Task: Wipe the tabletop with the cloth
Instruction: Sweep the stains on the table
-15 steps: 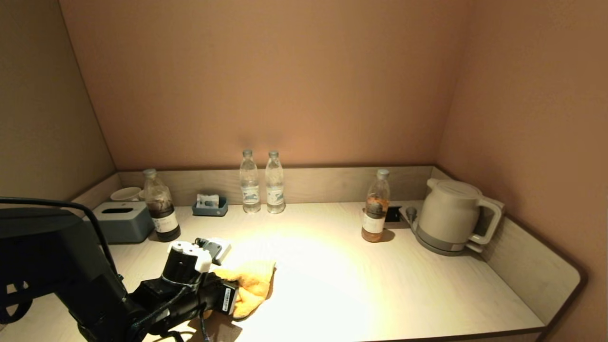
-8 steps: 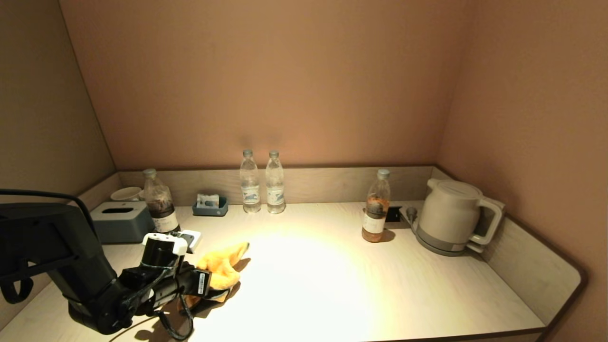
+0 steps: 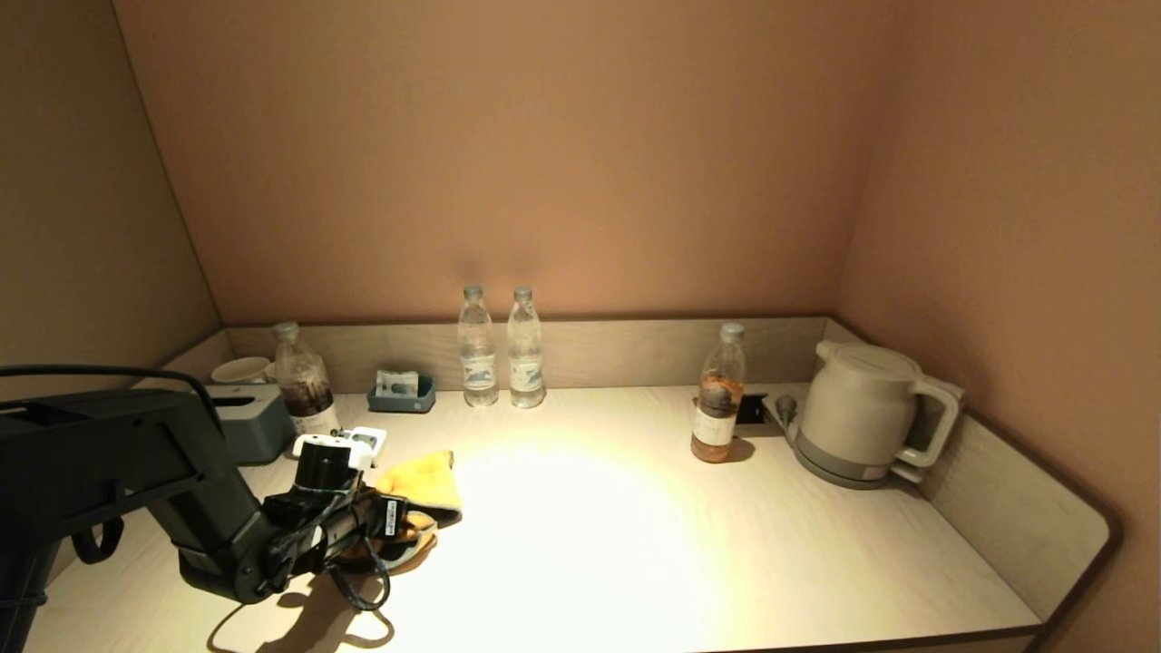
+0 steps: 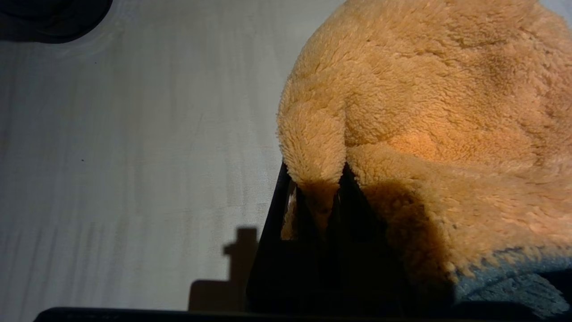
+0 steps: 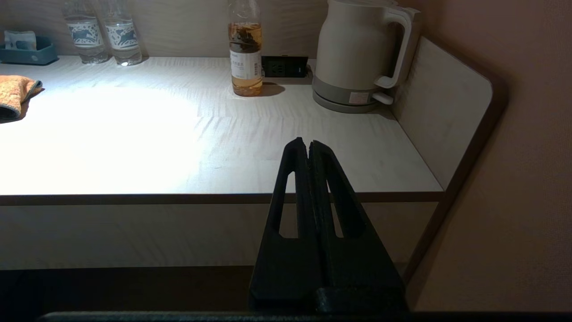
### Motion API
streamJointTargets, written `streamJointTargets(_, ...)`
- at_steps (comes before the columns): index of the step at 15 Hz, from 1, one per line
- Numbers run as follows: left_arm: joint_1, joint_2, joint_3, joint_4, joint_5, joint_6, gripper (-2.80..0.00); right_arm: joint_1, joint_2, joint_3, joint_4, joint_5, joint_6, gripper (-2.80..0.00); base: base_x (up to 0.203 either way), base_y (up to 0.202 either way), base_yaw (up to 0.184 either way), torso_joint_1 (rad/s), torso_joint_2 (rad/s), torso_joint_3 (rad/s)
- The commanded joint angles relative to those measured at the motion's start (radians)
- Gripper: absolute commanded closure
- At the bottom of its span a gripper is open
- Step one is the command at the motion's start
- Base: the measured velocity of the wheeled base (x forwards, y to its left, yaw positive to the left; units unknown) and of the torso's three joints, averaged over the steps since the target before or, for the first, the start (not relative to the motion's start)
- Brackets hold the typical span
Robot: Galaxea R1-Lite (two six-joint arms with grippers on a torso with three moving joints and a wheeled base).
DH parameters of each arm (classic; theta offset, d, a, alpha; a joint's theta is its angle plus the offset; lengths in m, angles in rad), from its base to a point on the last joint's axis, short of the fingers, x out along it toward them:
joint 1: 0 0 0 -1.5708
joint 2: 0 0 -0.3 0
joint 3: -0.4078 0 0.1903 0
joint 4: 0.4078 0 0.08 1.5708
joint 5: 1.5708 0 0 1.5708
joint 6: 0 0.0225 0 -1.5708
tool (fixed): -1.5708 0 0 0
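Observation:
The orange fleece cloth point(image 3: 424, 479) lies on the pale wooden tabletop point(image 3: 635, 535) at the front left, near the dark-liquid bottle. My left gripper point(image 3: 404, 521) is shut on a fold of the cloth point(image 4: 402, 89), low over the table; the cloth is pinched between the fingertips and leaves most of the fingers point(image 4: 353, 197) in view. The cloth's edge also shows in the right wrist view point(image 5: 15, 91). My right gripper point(image 5: 309, 143) is shut and empty, parked above and in front of the table's front edge, out of the head view.
At the back left stand a grey tissue box point(image 3: 249, 422), a cup point(image 3: 240, 370), a dark-liquid bottle point(image 3: 304, 390) and a small tray point(image 3: 401, 394). Two water bottles point(image 3: 499, 349) stand at the back centre. A tea bottle point(image 3: 717, 394) and kettle point(image 3: 862, 413) stand right.
My left gripper has dragged the cloth across the table to the left and then slightly back toward the wall. The cloth has bunched and refolded. The right arm has not moved.

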Motion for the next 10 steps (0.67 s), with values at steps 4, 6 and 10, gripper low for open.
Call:
streamJointTargets(4,-0.086,0.029,-0.139,0.081,0.000,0.006,0.00,0.000,0.000,0.000,0.000,0.001,-0.001,0.00,0.000,0.000,0.000,0.000,0.00,0.000)
streamJointTargets(6,-0.091,0.029,-0.144,0.083,0.000,0.006,0.00,0.000,0.000,0.000,0.000,0.001,-0.001,0.00,0.000,0.000,0.000,0.000,0.00,0.000)
streamJointTargets(10,-0.257,0.034,-0.223,0.103,-0.008,0.004,0.00,0.000,0.000,0.000,0.000,0.001,-0.001,0.00,0.000,0.000,0.000,0.000,0.00,0.000)
